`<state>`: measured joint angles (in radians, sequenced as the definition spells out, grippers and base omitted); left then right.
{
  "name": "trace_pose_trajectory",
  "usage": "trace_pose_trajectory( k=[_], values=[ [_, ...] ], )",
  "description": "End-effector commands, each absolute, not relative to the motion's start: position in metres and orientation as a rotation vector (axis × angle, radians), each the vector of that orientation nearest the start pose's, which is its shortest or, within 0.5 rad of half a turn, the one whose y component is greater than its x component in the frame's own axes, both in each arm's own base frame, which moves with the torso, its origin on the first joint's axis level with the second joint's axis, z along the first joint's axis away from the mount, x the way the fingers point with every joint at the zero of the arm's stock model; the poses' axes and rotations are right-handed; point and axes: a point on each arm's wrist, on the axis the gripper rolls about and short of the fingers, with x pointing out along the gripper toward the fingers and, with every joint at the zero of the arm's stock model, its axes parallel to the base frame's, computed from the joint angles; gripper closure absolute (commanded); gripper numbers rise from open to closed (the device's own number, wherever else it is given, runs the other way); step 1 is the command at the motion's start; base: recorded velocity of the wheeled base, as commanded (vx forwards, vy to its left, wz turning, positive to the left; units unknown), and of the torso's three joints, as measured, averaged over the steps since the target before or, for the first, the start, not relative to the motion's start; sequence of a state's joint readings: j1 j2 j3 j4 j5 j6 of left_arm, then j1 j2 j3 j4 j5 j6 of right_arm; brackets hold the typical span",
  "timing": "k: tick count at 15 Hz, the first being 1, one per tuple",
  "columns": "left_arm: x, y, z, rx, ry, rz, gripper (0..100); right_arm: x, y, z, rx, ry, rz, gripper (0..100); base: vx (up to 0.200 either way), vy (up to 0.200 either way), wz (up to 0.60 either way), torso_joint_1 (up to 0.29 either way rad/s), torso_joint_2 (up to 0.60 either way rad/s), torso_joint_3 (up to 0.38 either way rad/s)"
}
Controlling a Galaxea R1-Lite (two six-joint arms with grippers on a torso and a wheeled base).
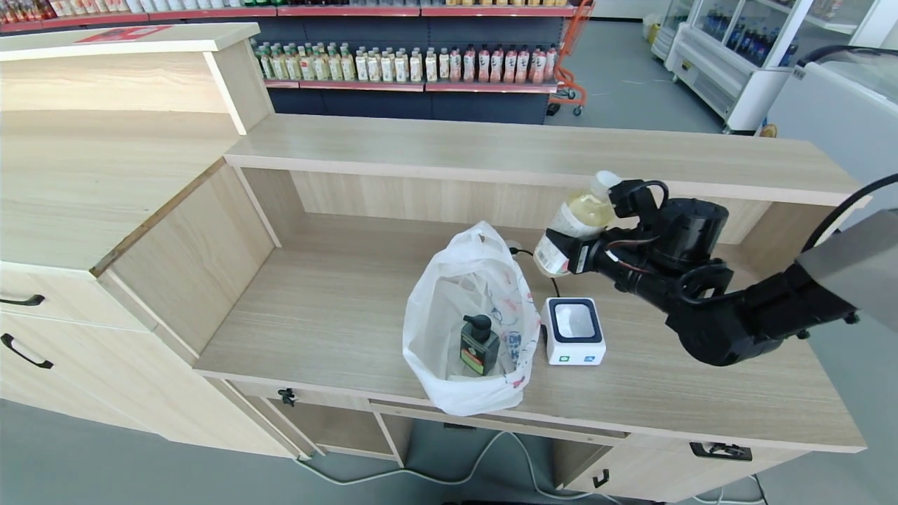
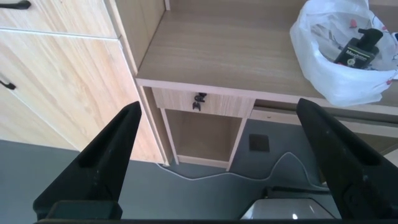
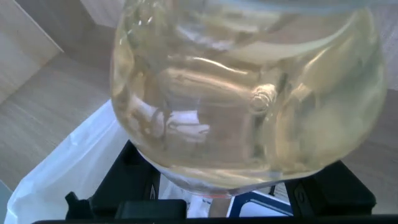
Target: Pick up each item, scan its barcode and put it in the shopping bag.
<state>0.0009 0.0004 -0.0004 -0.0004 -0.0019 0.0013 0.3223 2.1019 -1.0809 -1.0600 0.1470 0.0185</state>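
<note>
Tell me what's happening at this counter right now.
The right gripper holds a bottle of pale yellow liquid in the air just beyond the scanner. A dark pump bottle already stands in the shopping bag. The left gripper hangs open, low in front of the counter, holding nothing.

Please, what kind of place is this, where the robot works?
Probably a shop checkout: a scanner sits beside a bag on a wooden counter, with shelves of bottled drinks and glass-fronted fridges behind.
</note>
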Motion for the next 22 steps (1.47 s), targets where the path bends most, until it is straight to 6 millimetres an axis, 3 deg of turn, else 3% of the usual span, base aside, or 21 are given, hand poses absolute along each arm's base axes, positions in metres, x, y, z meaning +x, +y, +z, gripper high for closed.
trace_pose_trajectory(
  k=[1, 6, 11, 22],
  values=[
    [-0.023, 0.0, 0.076, 0.002, -0.002, -0.002, 0, 0.405, 0.162, 0.126, 0.016, 0.027, 0.538, 100, 0.0, 0.0, 0.0, 0.0, 0.0, 0.0],
    [-0.023, 0.0, 0.076, 0.003, -0.002, -0.002, 0, 0.424, 0.197, 0.101, -0.02, 0.068, 0.595, 100, 0.0, 0.0, 0.0, 0.0, 0.0, 0.0],
    [-0.023, 0.0, 0.076, 0.005, -0.002, -0.002, 0, 0.438, 0.204, 0.068, -0.092, 0.089, 0.599, 100, 0.0, 0.0, 0.0, 0.0, 0.0, 0.0],
    [-0.023, 0.0, 0.076, 0.005, -0.002, -0.002, 0, 0.453, 0.208, 0.026, -0.193, 0.084, 0.599, 100, 0.0, 0.0, 0.0, 0.0, 0.0, 0.0]
  ],
)
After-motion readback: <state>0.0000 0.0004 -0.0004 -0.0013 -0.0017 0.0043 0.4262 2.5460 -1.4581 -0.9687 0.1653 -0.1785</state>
